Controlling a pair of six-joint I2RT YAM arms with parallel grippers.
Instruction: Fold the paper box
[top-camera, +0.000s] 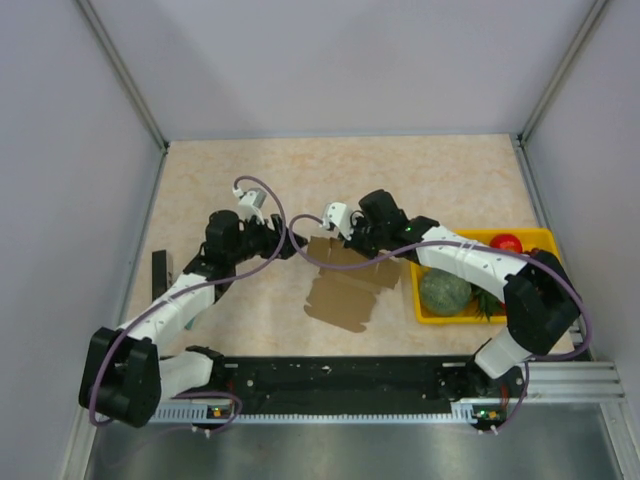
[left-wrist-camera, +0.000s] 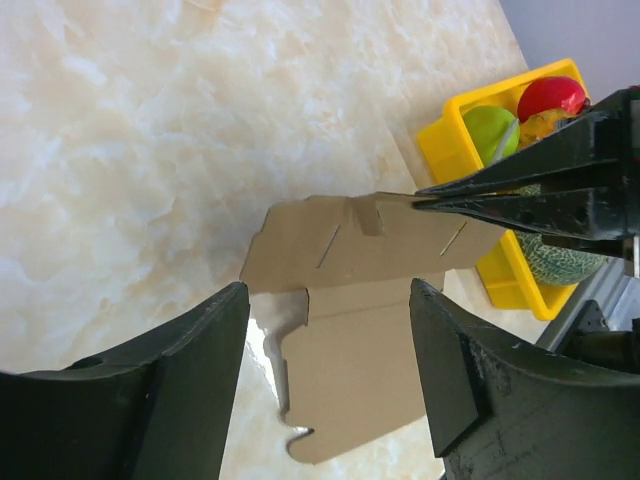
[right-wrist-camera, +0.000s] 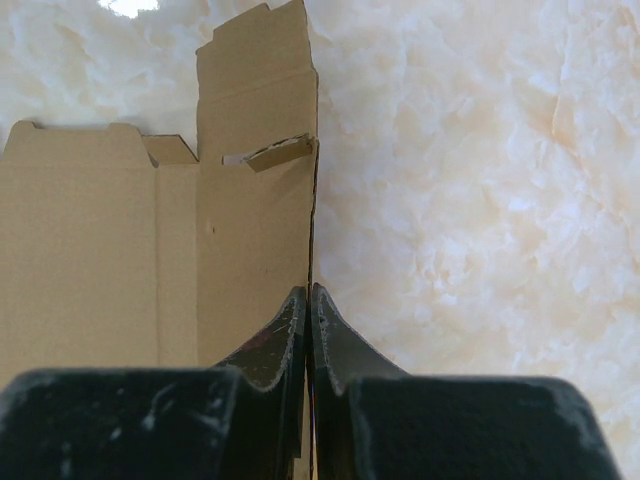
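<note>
**Right gripper**: the jaws were pressed fully together on the thin edge of a raised panel of the paper box. The cardboard edge ran straight up from between the two black fingertips. In the left wrist view its fingers reached in from the right and pinched that panel at its upper edge.

**Left gripper**: the jaws stood wide apart and gripped nothing. The two dark fingers framed the sheet from above. Whether either one touched it could not be told.

**Paper box**: a plain brown cardboard sheet, die-cut, with slits, tabs and flaps, not yet formed into a carton. Most of it lay flat, and one panel was lifted along a crease. It sat about the middle of the tabletop, somewhat toward the right edge, with its right side just beside the left wall of the tray.

**Tabletop**: beige with a marble pattern.

**Yellow tray**: it stood against the right edge of the tabletop. It held a red fruit, a netted green melon, a smooth green fruit and some dark leafy greens.

**Black item**: small, near the left edge of the tabletop and well apart from the sheet. Its kind could not be told.
</note>
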